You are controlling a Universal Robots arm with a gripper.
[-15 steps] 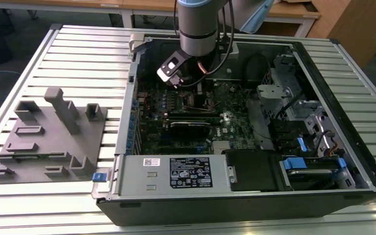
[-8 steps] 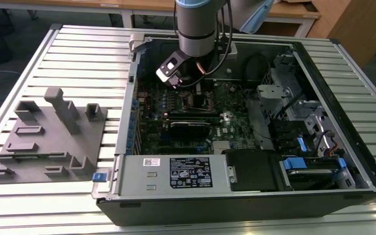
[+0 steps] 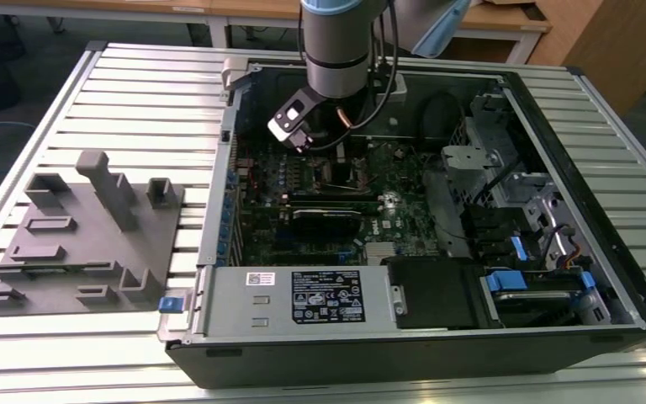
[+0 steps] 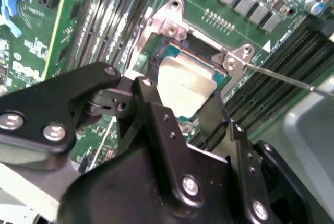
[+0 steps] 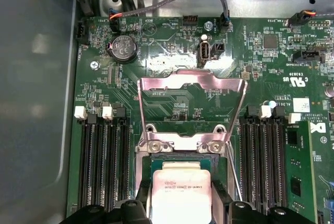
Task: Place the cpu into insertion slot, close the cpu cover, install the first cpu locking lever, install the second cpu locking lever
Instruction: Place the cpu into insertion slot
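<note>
One gripper [image 4: 182,98], two black fingers, narrow: the fingers sit against two opposite edges of the cpu [image 4: 182,80], so it is clamped on the chip. One cpu, silver-grey top up, directly between the fingertips and over the insertion slot [image 4: 209,57]. Cannot tell if it is fully seated or just above the contacts. In the first wrist view it reads the same: cpu [image 5: 181,190] between the fingers, gripper [image 5: 181,205] at the near edge, the slot's dark frame [image 5: 177,157] showing past the chip's far edge. One cpu cover [image 5: 190,81], swung open on its hinge, silver frame standing off the slot on the side away from the gripper, green motherboard [image 5: 172,31] visible through its window. Two screws on the hinge bracket. One thin wire locking lever [image 5: 233,169] seen beside the slot, unlatched and angled off; it shows as a thin rod [image 4: 284,79] in the second wrist view. Two banks of long black memory slots, one on each side of the slot. One coin battery [image 5: 122,48] beyond the cover. In the exterior view, one arm reaches down into one open computer case [image 3: 626,252] on a slatted table [image 3: 110,93], gripper [image 3: 300,126] low over the board. One grey fixture [image 3: 87,227] lies on the table to the exterior view's left of the case.
</note>
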